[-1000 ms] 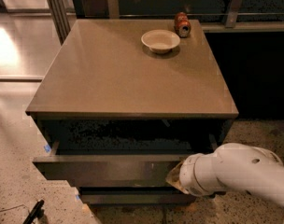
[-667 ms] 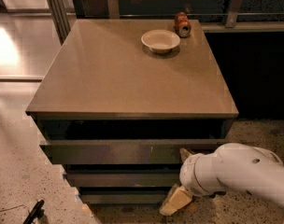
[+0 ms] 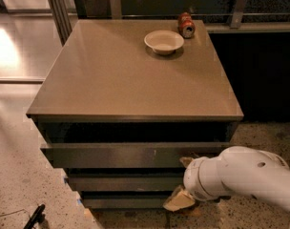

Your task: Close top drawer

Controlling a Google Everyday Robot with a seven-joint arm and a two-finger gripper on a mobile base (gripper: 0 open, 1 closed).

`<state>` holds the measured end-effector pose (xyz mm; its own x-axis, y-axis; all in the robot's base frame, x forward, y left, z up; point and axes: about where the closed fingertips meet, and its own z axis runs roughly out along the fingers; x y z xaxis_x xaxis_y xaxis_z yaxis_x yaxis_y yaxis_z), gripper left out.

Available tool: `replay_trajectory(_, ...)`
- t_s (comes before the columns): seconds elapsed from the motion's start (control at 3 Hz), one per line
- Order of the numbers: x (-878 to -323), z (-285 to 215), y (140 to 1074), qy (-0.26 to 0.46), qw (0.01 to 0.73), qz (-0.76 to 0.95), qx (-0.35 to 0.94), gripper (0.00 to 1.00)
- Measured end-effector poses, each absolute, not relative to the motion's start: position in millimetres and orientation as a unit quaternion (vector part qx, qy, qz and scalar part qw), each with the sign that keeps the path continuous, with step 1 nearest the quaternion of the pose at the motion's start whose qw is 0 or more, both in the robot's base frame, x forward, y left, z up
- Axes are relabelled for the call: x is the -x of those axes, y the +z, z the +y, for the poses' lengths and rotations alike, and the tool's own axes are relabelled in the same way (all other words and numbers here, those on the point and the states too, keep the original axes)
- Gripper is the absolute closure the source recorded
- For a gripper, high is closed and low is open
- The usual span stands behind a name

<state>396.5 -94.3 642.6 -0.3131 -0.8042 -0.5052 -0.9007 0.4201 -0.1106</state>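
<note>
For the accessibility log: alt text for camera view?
Top drawer slightly open on a three-drawer cabinet, robot claw at its front, toward the right. A white bowl and a red can sit on top.

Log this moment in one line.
top drawer: slightly open | gripper: before lower drawers, right side | cabinet top: bowl, can
</note>
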Motion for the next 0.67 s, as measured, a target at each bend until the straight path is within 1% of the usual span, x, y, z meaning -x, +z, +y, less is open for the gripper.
replay_trajectory(0.67,-396.5,-94.3,642.6,0.096,0.251,0.805,0.53,0.68)
